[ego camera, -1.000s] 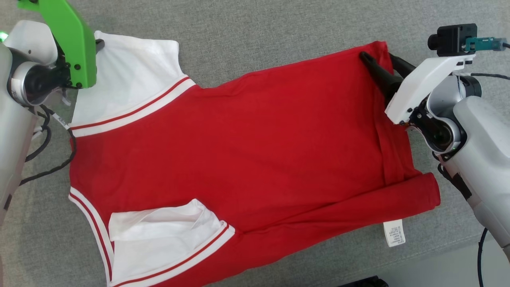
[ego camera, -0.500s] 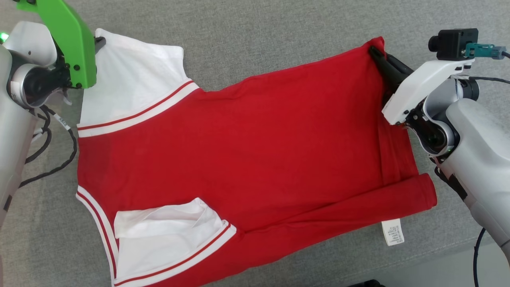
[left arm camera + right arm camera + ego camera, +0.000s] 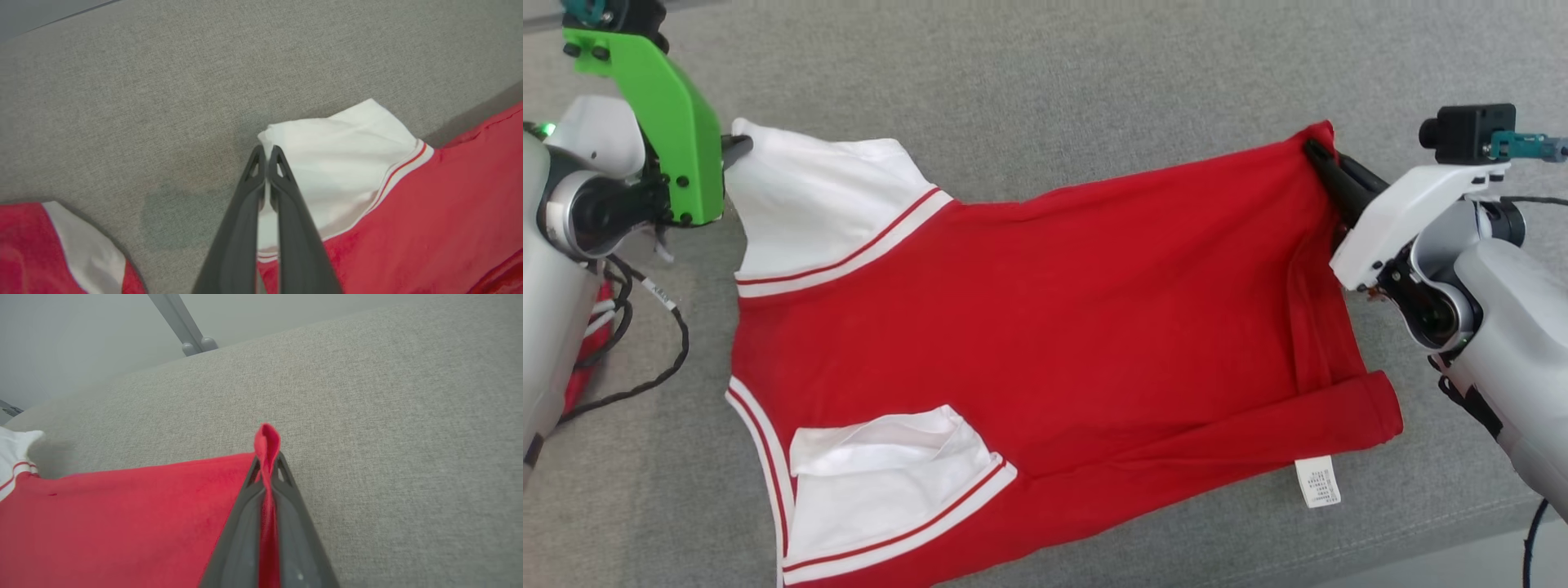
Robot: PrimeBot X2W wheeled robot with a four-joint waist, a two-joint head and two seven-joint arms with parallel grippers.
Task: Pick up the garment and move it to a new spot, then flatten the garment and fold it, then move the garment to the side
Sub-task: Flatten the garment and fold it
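The garment [image 3: 1054, 327] is a red shirt with white, red-striped sleeves, spread sideways across the grey cushion. My left gripper [image 3: 737, 151] is shut on the corner of the far white sleeve [image 3: 339, 163], its dark fingers [image 3: 282, 192] pinching the cloth at the tip. My right gripper [image 3: 1313, 151] is shut on the far hem corner of the red body; a fold of red cloth [image 3: 267, 443] sticks up between its closed fingers [image 3: 286, 498]. The far edge of the shirt is pulled taut between the two grippers. The near sleeve [image 3: 890, 482] lies flat, and a white care label [image 3: 1316, 482] hangs from the near hem.
Grey fabric surface [image 3: 1094, 82] extends beyond the shirt. Its front edge [image 3: 1462, 527] runs close below the hem at lower right. A second red and white cloth [image 3: 61, 245] lies by the left arm. A black cable [image 3: 645, 327] loops beside the left forearm.
The right gripper has shut on the far hem corner, which it straddled open a second ago. Both grippers now hold the far edge taut, and the shirt has shifted right in the picture.
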